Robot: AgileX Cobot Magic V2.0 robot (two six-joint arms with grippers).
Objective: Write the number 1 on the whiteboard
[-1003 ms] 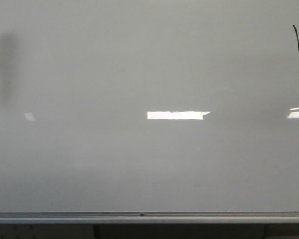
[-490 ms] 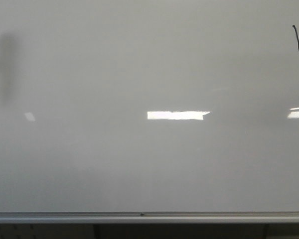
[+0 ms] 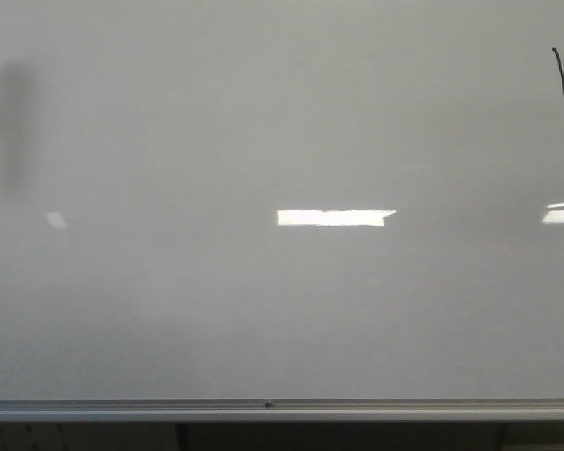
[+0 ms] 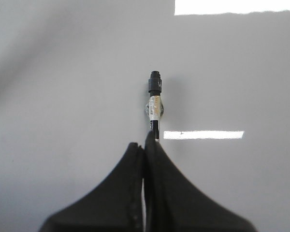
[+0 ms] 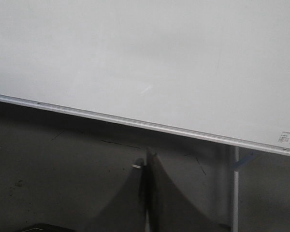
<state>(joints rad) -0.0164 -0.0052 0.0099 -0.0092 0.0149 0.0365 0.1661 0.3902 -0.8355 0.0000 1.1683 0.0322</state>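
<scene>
number 1 [image 3: 558, 72] sitting far upper right on whiteboard [image 3: 263, 310] — stroke looks done | left gripper [image 4: 144, 147] closed and empty, marker [image 4: 155, 104] hanging upright on board beyond the fingers | right gripper [image 5: 146, 162] idling low — fingers together, holding nothing

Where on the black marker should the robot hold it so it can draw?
The left gripper is shut in front of the marker. The fingers should pinch the rear of the thin barrel from its two sides, which seems the best hold: the labelled middle and the tip end would stick out free toward the whiteboard.
</scene>
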